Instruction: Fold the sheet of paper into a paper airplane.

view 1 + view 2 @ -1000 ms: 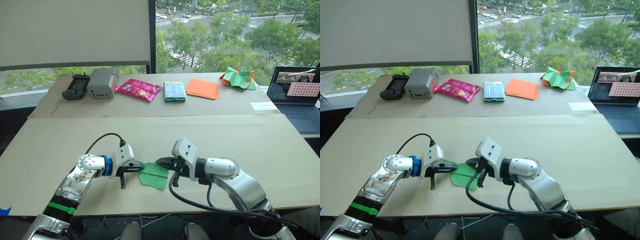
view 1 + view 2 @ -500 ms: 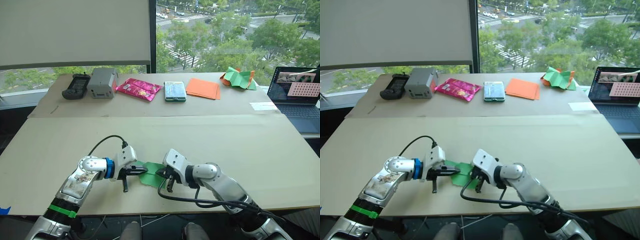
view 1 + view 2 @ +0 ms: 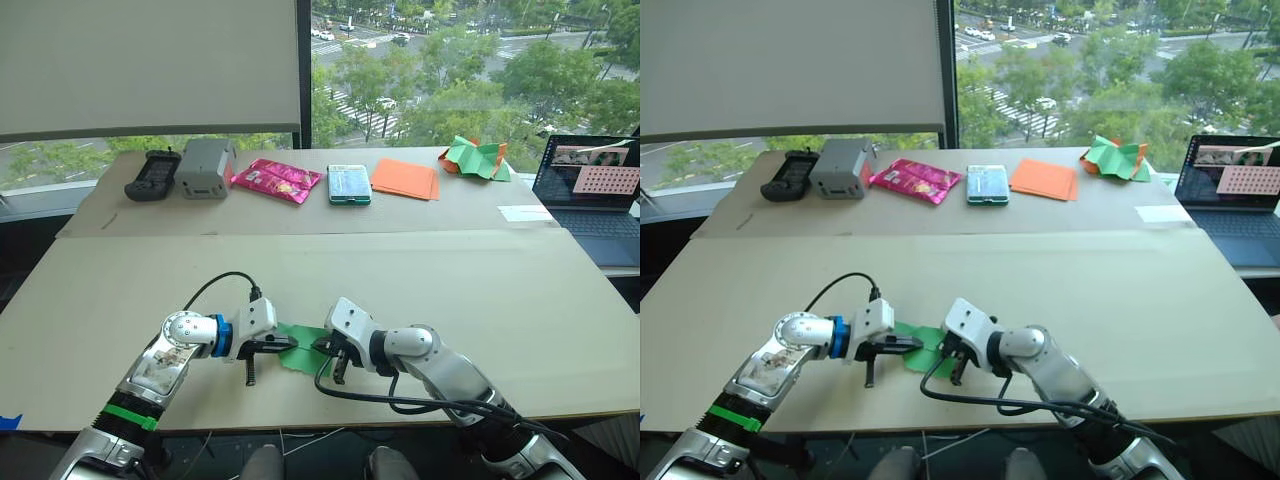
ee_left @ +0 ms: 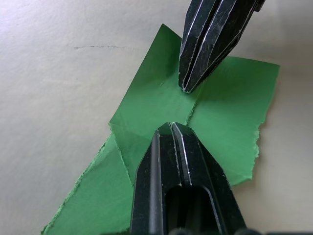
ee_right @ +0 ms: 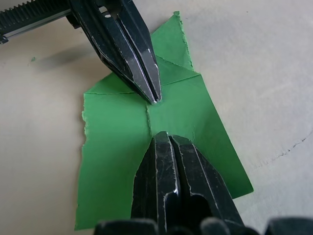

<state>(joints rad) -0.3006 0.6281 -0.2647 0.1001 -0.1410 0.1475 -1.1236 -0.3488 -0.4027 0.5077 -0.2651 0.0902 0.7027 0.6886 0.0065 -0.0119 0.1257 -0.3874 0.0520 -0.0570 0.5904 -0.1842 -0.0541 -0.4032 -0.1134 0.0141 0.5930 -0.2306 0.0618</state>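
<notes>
The sheet of paper [image 3: 301, 356] is bright green with torn edges and lies flat on the tan table near its front edge. A crease runs down its middle [image 4: 230, 107]. My left gripper [image 3: 286, 343] comes in from the left, shut, with its tip resting on the paper [image 5: 112, 132]. My right gripper [image 3: 319, 347] comes in from the right, also shut, tip down on the same crease. The two tips face each other a short gap apart, as the left wrist view shows with my left gripper [image 4: 171, 126] below and my right gripper [image 4: 186, 89] above. No paper airplane shape has formed.
Along the far table stand a black device [image 3: 151, 173], a grey box [image 3: 205, 167], a pink packet [image 3: 277, 179], a teal box [image 3: 349, 183], orange sheets [image 3: 405, 177] and a crumpled green-and-orange heap [image 3: 477, 157]. A laptop [image 3: 590, 190] sits at the right.
One second ago my right gripper hovered above the paper; it has since moved straight down onto it. My left gripper has edged slightly right along the paper.
</notes>
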